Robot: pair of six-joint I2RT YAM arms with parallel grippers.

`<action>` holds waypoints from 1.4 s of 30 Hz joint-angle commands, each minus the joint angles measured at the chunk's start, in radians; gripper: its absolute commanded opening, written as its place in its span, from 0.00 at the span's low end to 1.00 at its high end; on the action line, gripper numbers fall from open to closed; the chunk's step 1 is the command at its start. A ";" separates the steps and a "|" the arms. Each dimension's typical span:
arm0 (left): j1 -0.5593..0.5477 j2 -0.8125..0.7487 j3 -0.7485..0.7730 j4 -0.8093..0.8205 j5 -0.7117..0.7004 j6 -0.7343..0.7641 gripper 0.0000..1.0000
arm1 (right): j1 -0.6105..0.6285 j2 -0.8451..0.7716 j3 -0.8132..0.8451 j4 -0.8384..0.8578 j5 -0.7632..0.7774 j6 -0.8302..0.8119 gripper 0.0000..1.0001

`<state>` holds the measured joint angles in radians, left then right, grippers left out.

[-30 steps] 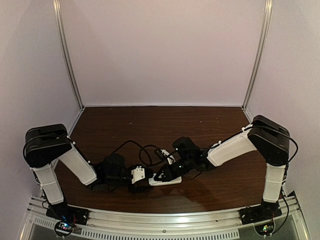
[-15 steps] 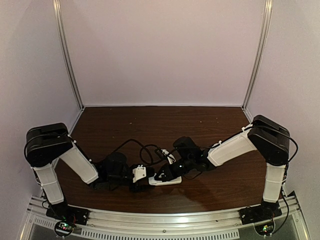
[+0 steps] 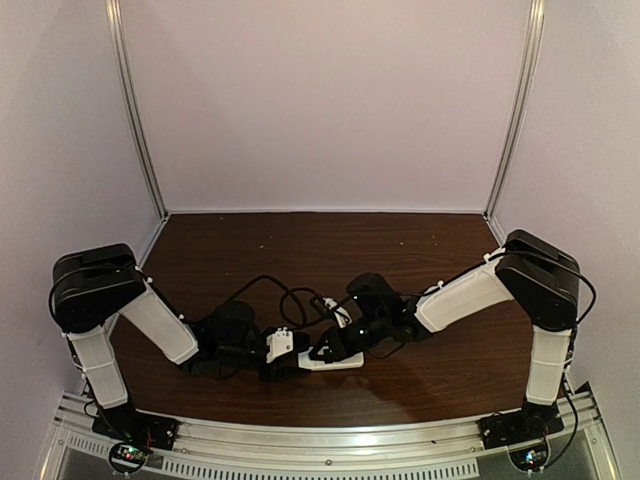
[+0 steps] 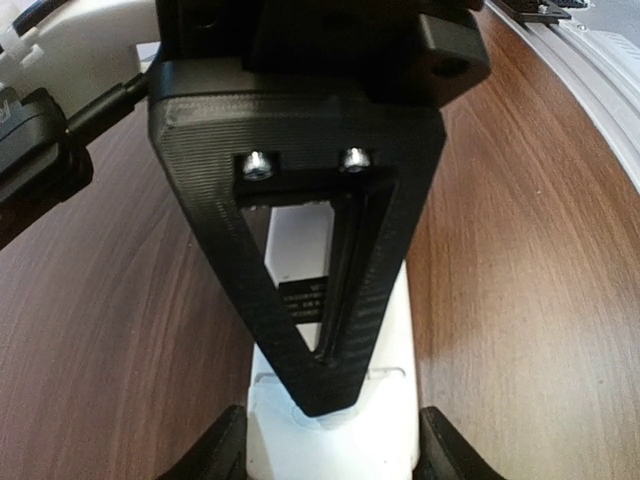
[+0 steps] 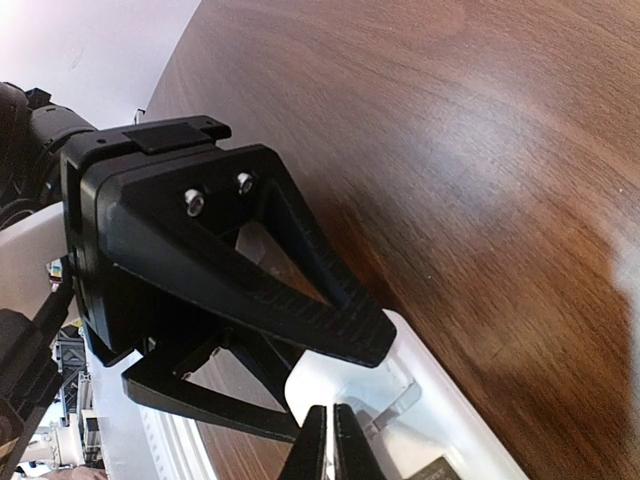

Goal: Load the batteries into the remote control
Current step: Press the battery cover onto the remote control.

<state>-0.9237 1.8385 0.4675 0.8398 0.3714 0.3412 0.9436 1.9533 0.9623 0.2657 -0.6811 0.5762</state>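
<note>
Dark wood desk [image 3: 300, 240]; remote control [image 3: 338, 362] lies flat on it. My left gripper [image 4: 335, 452] jaws straddle the remote's end, and I can't tell if they grip. My right gripper [image 5: 330, 440] jaws are pressed together just above the remote. Risk: that tip pushes down and the unclamped remote skids or tips. Batteries not spotted.
</note>
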 commanded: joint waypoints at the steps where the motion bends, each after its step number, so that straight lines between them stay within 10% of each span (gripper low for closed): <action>1: 0.013 0.024 0.011 -0.075 -0.038 -0.011 0.53 | -0.003 0.031 -0.028 -0.046 0.018 -0.004 0.06; 20: 0.013 -0.228 -0.123 -0.010 -0.104 -0.127 0.78 | -0.003 0.024 -0.020 -0.105 0.054 -0.008 0.06; 42: -0.060 -0.329 -0.202 -0.022 -0.347 -1.145 0.46 | -0.003 0.016 -0.033 -0.074 0.064 0.007 0.06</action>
<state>-0.9512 1.4467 0.2115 0.8398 0.0875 -0.5739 0.9424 1.9530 0.9623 0.2607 -0.6765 0.5766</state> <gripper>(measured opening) 0.458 0.060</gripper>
